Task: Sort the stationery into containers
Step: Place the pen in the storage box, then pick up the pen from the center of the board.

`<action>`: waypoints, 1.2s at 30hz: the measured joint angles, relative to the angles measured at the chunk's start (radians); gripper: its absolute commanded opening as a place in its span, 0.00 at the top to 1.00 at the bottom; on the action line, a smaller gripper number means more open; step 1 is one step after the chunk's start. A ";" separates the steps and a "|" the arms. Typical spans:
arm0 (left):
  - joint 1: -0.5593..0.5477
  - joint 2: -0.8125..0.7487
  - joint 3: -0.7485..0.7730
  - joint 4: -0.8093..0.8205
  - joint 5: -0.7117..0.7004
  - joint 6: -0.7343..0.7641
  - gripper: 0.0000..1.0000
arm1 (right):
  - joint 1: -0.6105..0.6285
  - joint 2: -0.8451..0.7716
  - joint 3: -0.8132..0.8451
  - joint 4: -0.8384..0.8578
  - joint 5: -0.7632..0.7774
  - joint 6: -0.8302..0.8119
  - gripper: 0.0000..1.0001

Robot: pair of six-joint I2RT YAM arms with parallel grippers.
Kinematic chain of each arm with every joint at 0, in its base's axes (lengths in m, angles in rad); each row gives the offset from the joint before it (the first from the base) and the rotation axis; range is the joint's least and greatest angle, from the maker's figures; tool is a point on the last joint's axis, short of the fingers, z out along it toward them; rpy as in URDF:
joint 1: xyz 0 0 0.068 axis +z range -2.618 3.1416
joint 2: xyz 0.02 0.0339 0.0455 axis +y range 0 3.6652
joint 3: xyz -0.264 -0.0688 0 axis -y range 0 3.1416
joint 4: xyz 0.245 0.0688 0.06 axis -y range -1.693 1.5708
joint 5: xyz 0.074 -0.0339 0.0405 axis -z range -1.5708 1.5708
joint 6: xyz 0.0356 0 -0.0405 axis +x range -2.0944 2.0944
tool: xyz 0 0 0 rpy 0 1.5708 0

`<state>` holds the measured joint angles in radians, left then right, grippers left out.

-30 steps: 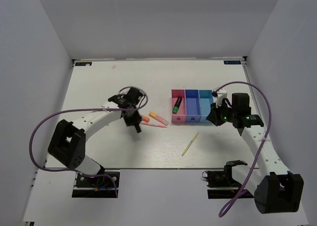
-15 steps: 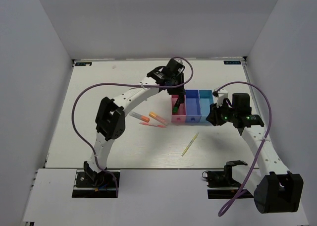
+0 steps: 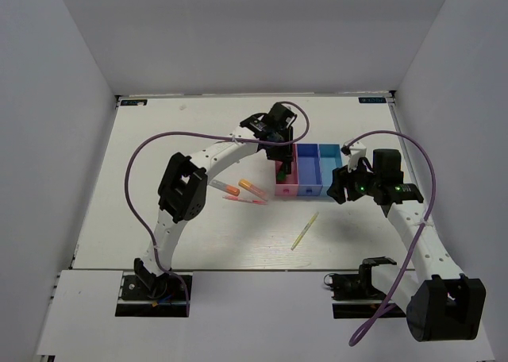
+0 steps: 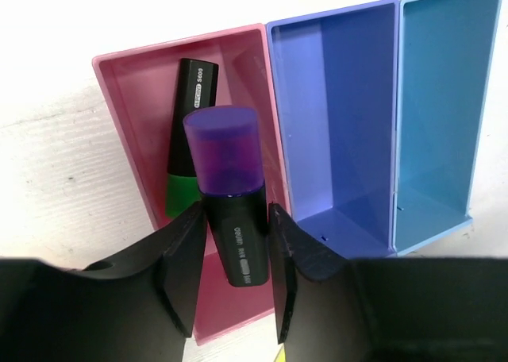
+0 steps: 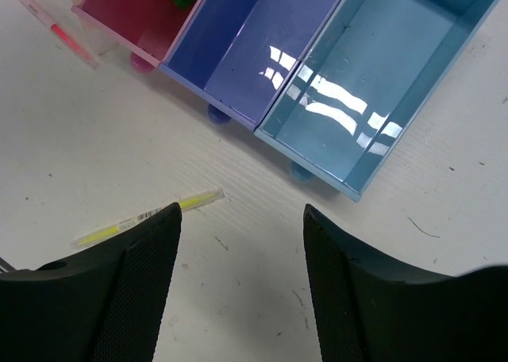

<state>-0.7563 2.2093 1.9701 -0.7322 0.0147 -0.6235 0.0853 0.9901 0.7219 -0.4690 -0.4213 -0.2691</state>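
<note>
Now the left end effector (image 4: pixel 234 223) is pinching the purple marker (image 4: pixel 225 148), with the pink bin (image 4: pixel 131 108) right under it. It should be lowering gently, letting go beside the black-green marker (image 4: pixel 184 140) below. The right end effector (image 5: pixel 242 247) is hanging spread, empty.

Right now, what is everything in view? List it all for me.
table: one, white, under everything
bins: three joined in a row, pink, blue-purple, light blue; the last two hold nothing
black-green marker: one, lying in the pink bin
purple marker: one, held over the pink bin
highlighters: two, orange, on the table left of the bins
pink pen: one, thin, beside the highlighters
yellow pen: one, pale, on the table in front of the bins
left gripper: closed on the purple marker
right gripper: open, holding nothing, near the light blue bin
</note>
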 measured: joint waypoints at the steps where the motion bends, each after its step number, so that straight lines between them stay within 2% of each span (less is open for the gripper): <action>1: 0.000 0.000 0.000 0.000 0.001 0.001 0.51 | 0.000 0.000 0.000 0.000 0.000 0.000 0.34; 6: 0.000 0.000 0.000 0.000 0.005 0.000 0.47 | 0.000 0.000 0.000 0.000 0.000 0.000 0.34; 10: 0.000 0.000 0.000 0.000 0.005 0.000 0.47 | -0.003 0.000 0.000 0.000 -0.003 0.000 0.34; 11: 0.000 0.000 0.000 -0.001 0.005 0.000 0.50 | -0.005 0.000 0.000 0.000 -0.004 0.000 0.34; 12: 0.000 0.000 0.000 -0.002 0.005 0.001 0.68 | -0.006 0.000 0.000 0.000 -0.008 0.000 0.37; 14: -0.001 -0.008 -0.006 -0.003 0.006 0.003 0.92 | -0.008 0.000 0.000 0.000 -0.024 -0.006 0.42; 15: -0.001 -0.019 -0.016 -0.006 0.007 0.006 0.98 | -0.008 0.000 0.000 -0.001 -0.035 -0.018 0.46; 16: -0.003 -0.034 -0.028 -0.011 0.009 0.012 1.00 | -0.009 0.000 -0.001 0.000 -0.051 -0.036 0.54; 17: -0.005 -0.062 -0.058 -0.005 0.008 0.023 1.00 | -0.011 -0.003 -0.006 0.002 -0.080 -0.064 0.55; 18: -0.009 -0.102 -0.098 -0.011 0.010 0.032 0.95 | -0.011 -0.007 -0.014 0.000 -0.114 -0.112 0.55; 19: -0.014 -0.145 -0.135 -0.024 0.011 0.042 0.84 | -0.011 -0.016 -0.031 0.000 -0.164 -0.170 0.56; 20: -0.021 -0.204 -0.198 -0.014 0.012 0.059 0.49 | -0.011 -0.029 -0.055 -0.005 -0.214 -0.234 0.53; 21: -0.028 -0.281 -0.279 -0.011 0.012 0.076 0.33 | -0.011 -0.040 -0.076 -0.032 -0.267 -0.320 0.47; 22: -0.034 -0.374 -0.364 -0.025 0.012 0.089 0.23 | -0.011 -0.048 -0.093 -0.084 -0.323 -0.443 0.38; 23: -0.039 -0.475 -0.468 -0.019 0.011 0.098 0.10 | -0.010 -0.050 -0.105 -0.138 -0.369 -0.582 0.36; 25: -0.039 -0.692 -0.653 -0.047 0.008 0.118 0.08 | -0.006 -0.034 -0.109 -0.276 -0.427 -0.887 0.32; 27: 0.005 -0.889 -0.810 -0.063 0.005 0.131 0.06 | 0.003 0.045 -0.079 -0.436 -0.455 -1.191 0.32; 29: 0.095 -1.046 -0.944 -0.068 0.002 0.139 0.06 | 0.017 0.159 -0.003 -0.577 -0.463 -1.372 0.39; 31: 0.219 -1.175 -1.088 -0.066 0.002 0.145 0.06 | 0.038 0.290 0.097 -0.685 -0.465 -1.493 0.42; 34: 0.312 -1.241 -1.209 -0.064 0.024 0.155 0.06 | 0.070 0.400 0.173 -0.736 -0.449 -1.593 0.44; 36: 0.354 -1.258 -1.262 -0.068 0.042 0.164 0.06 | 0.114 0.426 0.170 -0.723 -0.419 -1.630 0.51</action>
<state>-0.4026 0.9516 0.7078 -0.7998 0.0563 -0.4599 0.1993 1.4162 0.8921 -1.1923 -0.8402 -1.8988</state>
